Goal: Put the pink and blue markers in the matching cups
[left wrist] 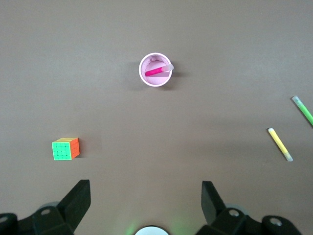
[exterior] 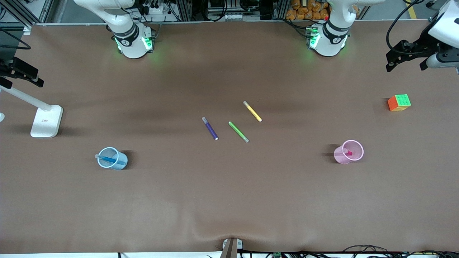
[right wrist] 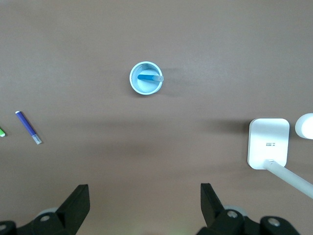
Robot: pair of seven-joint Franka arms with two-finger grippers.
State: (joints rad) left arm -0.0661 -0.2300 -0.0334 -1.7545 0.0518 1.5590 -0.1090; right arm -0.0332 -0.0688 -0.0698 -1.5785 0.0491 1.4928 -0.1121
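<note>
The pink marker (exterior: 347, 152) stands slanted inside the pale pink cup (exterior: 339, 156) toward the left arm's end of the table. The blue marker (exterior: 107, 158) leans inside the light blue cup (exterior: 119, 162) toward the right arm's end. The left wrist view looks down from high on the pink cup (left wrist: 143, 74) and its marker (left wrist: 155, 72). My left gripper (left wrist: 145, 196) is open and empty, well clear of them. The right wrist view shows the blue cup (right wrist: 135, 86) and its marker (right wrist: 146, 77). My right gripper (right wrist: 145, 198) is open and empty, high above the table.
A dark purple pen (exterior: 210, 128), a green pen (exterior: 238, 132) and a yellow pen (exterior: 252, 111) lie mid-table. A colour cube (exterior: 399, 102) sits farther from the front camera than the pink cup. A white stand base (exterior: 46, 122) sits near the blue cup.
</note>
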